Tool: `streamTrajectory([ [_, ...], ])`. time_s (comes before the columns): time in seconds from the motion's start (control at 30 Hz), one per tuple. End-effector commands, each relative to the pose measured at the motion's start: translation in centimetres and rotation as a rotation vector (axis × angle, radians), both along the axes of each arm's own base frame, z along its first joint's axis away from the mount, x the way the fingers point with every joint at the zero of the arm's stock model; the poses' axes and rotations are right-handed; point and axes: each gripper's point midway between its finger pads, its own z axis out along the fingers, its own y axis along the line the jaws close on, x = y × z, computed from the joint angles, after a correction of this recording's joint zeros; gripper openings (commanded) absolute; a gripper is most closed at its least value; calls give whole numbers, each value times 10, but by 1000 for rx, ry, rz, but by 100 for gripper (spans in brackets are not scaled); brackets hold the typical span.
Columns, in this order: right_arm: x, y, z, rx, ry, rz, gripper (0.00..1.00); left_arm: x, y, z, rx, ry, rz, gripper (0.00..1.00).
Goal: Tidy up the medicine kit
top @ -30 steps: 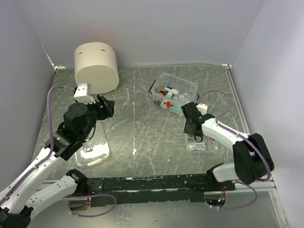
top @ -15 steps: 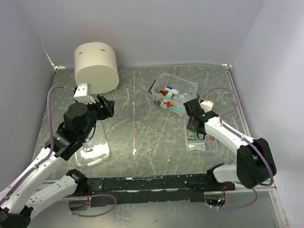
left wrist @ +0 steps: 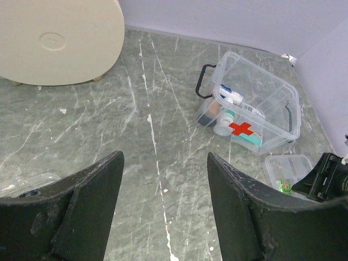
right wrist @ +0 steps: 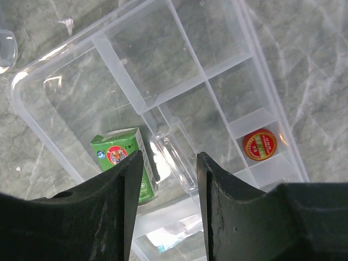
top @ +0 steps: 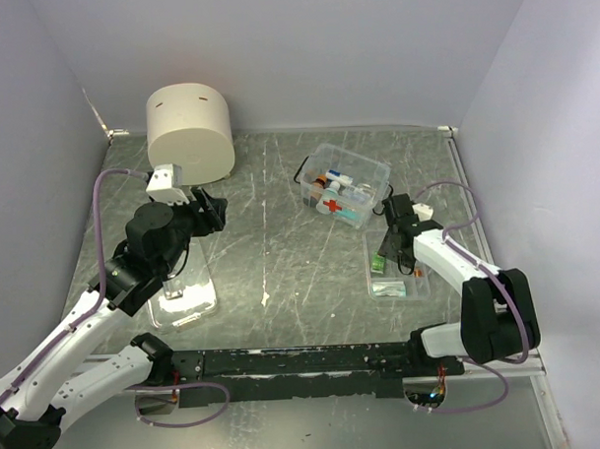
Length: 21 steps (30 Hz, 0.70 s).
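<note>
The medicine kit (top: 346, 181), a small clear box with a red cross and a black handle, stands at the back right with bottles and packets inside; it also shows in the left wrist view (left wrist: 251, 109). A clear divided tray (top: 394, 270) lies in front of it. My right gripper (right wrist: 166, 179) is open and empty just above the tray (right wrist: 136, 70), over its raised centre handle, with a green tiger box (right wrist: 124, 162) to the left and a red round tin (right wrist: 259, 144) to the right. My left gripper (left wrist: 163, 201) is open and empty above the marble table.
A large cream cylinder (top: 188, 132) stands at the back left. A clear lid (top: 180, 288) lies under the left arm. Walls close the table on three sides. A black rail (top: 305, 360) runs along the near edge.
My right gripper has moved slightly right, from the tray's left side to above the tray near the kit. The left arm has not moved.
</note>
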Motion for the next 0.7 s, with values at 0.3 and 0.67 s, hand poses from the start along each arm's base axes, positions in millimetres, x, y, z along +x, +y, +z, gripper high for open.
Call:
streamTrajectory([
  [0.3,-3,-2,-29,35,72,32,37,1,-2,16,-17,-30,-12,73],
  [0.67,-8,-3,-48,23,144,47,36,1,-3,15,-17,-29,-14,73],
])
